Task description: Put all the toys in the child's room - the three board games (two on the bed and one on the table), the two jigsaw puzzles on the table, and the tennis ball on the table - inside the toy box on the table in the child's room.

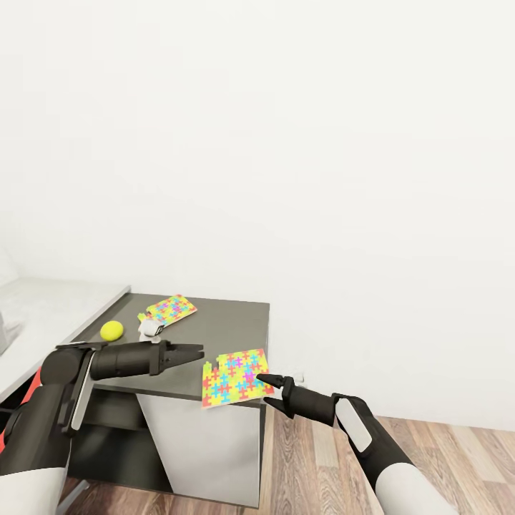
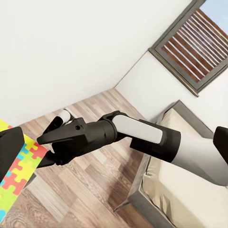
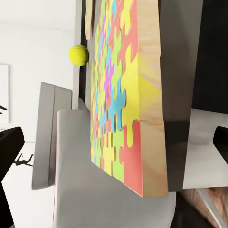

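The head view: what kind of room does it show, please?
Probably a child's bedroom. Two colourful jigsaw puzzles and a tennis ball lie on a dark grey table against a white wall; the left wrist view shows a bed on wooden flooring.

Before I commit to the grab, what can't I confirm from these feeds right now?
- Head view: right gripper tips overlap the near jigsaw puzzle; contact unclear.
- Head view: far jigsaw puzzle partly covered by a small white object, too small to identify.
- Head view: bed cut off at the left edge.
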### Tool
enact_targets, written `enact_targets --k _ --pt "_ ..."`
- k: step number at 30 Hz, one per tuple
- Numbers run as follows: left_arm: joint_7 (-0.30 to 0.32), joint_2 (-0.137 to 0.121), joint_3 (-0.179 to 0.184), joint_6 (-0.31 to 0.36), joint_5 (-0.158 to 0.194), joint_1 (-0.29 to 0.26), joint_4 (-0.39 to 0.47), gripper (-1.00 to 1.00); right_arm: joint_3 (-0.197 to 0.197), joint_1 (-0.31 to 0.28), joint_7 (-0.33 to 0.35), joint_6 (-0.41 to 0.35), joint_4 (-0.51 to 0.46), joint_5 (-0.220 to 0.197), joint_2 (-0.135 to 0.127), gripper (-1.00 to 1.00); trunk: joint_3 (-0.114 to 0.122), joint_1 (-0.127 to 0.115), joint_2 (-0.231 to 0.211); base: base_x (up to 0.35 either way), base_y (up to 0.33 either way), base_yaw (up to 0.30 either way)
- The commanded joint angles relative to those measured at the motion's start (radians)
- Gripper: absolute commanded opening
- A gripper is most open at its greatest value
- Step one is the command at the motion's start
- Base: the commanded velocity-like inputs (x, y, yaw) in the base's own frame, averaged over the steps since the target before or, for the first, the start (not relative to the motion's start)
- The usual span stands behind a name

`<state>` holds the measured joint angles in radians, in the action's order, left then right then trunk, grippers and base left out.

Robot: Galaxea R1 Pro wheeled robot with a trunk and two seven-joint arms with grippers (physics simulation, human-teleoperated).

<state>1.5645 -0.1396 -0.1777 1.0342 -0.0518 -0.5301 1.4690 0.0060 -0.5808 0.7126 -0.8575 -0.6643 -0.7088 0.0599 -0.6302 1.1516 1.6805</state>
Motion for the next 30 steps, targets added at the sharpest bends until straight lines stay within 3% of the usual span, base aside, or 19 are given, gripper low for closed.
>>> enact_targets --k 1,30 --pt "0.006 0.000 0.000 0.010 -0.005 -0.001 0.001 1.00 0.000 -0.001 0.000 -0.005 0.000 -0.003 0.000 1.00 -0.001 0.000 0.001 0.000 0.000 0.000" --pt "0.006 0.000 0.001 0.010 -0.005 -0.001 0.001 1.00 0.000 -0.001 -0.001 -0.005 0.000 -0.003 0.000 1.00 -0.001 0.000 0.001 0.000 0.000 0.000"
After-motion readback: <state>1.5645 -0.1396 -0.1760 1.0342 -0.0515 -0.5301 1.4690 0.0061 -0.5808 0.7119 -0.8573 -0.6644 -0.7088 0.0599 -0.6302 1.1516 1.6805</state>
